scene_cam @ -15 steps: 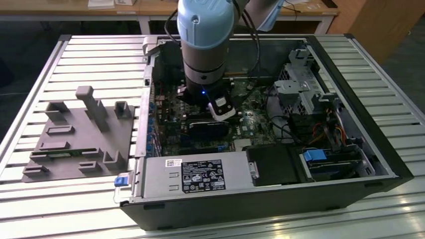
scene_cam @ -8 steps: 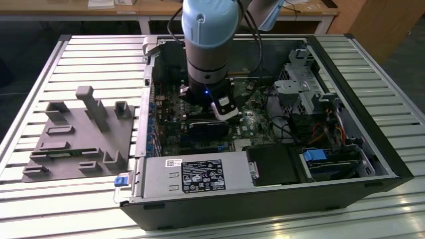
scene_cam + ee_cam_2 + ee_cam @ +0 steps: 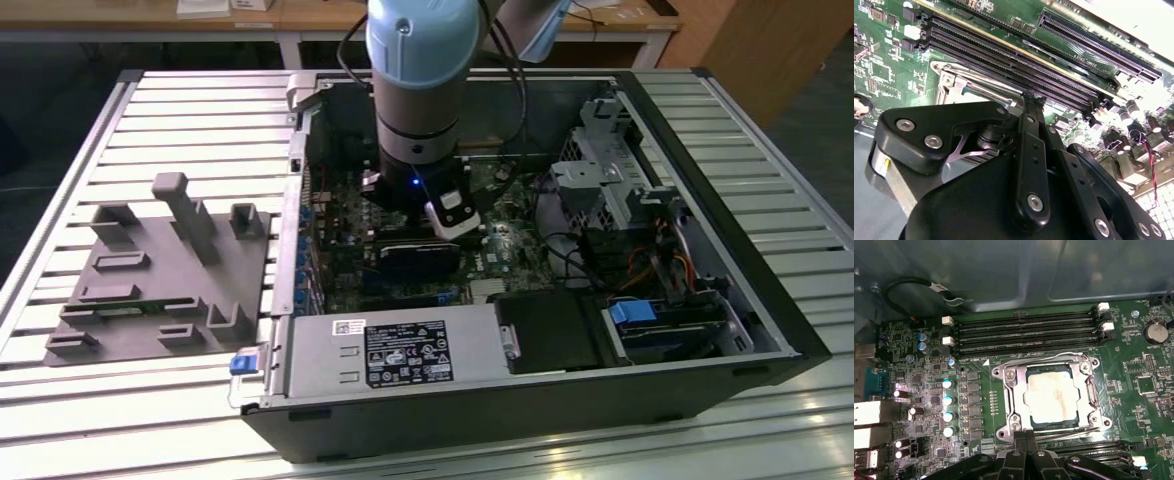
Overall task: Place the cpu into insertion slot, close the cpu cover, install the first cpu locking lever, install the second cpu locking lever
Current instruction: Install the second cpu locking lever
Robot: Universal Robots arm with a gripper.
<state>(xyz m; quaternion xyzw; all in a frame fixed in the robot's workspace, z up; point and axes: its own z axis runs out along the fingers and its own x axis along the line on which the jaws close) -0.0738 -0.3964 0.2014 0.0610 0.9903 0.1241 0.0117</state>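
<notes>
In the first wrist view, start from the row of blue-topped round capacitors [image 3: 947, 400]. They stand off to one side of the gripper [image 3: 1026, 436], well clear of it, so leave them alone.

Next comes the small square insertion slot with its silvery metal rim [image 3: 1002, 434], just ahead of the fingertips. The thin silvery square metal cpu cover [image 3: 1013, 390] looks to be lying flat over it. The flat square cpu with its silvery-tan top [image 3: 1051, 397] sits inside the slot and shows through the cover's window, so the first two steps look done.

Your gripper is pressed together and pinching nothing. In the second wrist view its tip [image 3: 1029, 100] is at the slot's near edge, touching or almost touching the shiny metal there. I judge you are working a locking lever.

- Push with the closed tip as a single blunt finger.
- Stay on the thin silvery wire lever [image 3: 1093, 390] at the far side of the cover, or on its twin by the tip.
- Keep off the cpu top.
- Keep off the long black memory slots [image 3: 1024, 332] beyond the slot.
- Press down before sweeping sideways, so the wire tucks under its hook.
</notes>
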